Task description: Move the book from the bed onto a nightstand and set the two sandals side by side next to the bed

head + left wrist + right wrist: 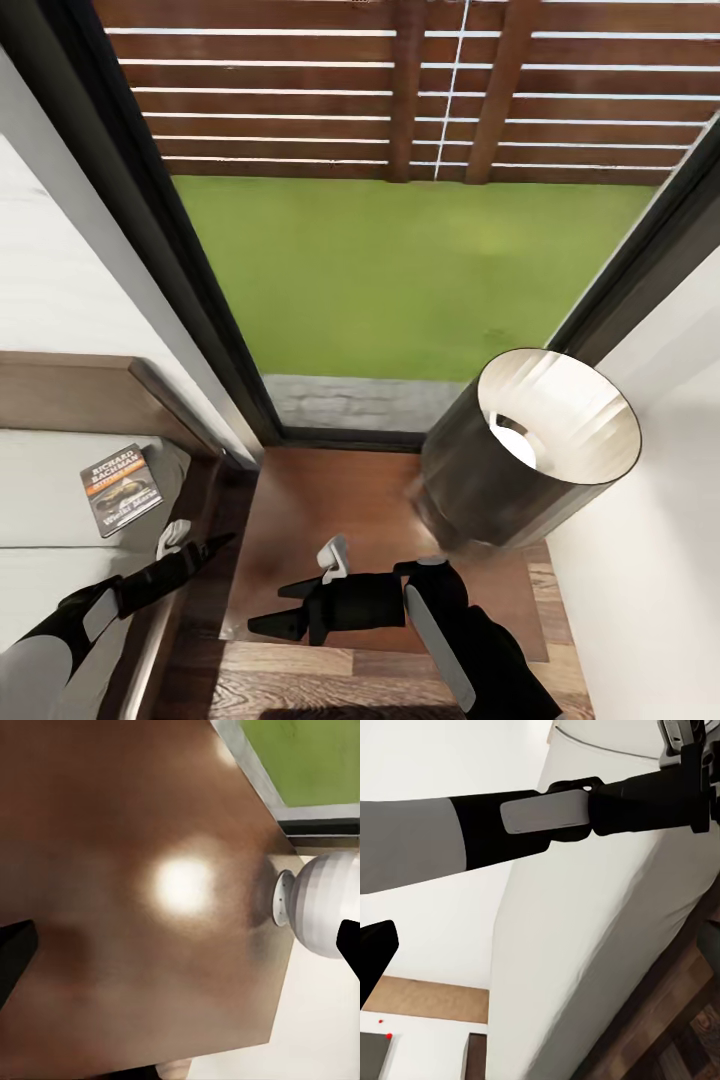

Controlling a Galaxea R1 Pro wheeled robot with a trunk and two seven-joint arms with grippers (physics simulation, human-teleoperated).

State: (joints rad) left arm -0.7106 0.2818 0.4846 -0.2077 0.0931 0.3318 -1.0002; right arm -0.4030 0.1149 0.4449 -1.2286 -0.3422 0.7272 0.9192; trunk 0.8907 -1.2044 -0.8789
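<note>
Nightstand (300, 520): glossy brown top, bare beside lamp (530, 450). Book (121, 487) on bed (40, 490), near its edge. Left gripper (205, 548) jaw state unclear; right gripper (272, 610) apparently spread.

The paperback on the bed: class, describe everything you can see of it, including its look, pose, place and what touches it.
The paperback is small and thin, with a dark cover, white "RICHARD BACHMAN" lettering at its top, an orange band beneath and a dark picture below that. It lies flat, cover up and closed, slightly askew, on the pale mattress near the dark wooden headboard and the bed's edge. Only the mattress touches it; the left hand is nearby, clear of it.
</note>
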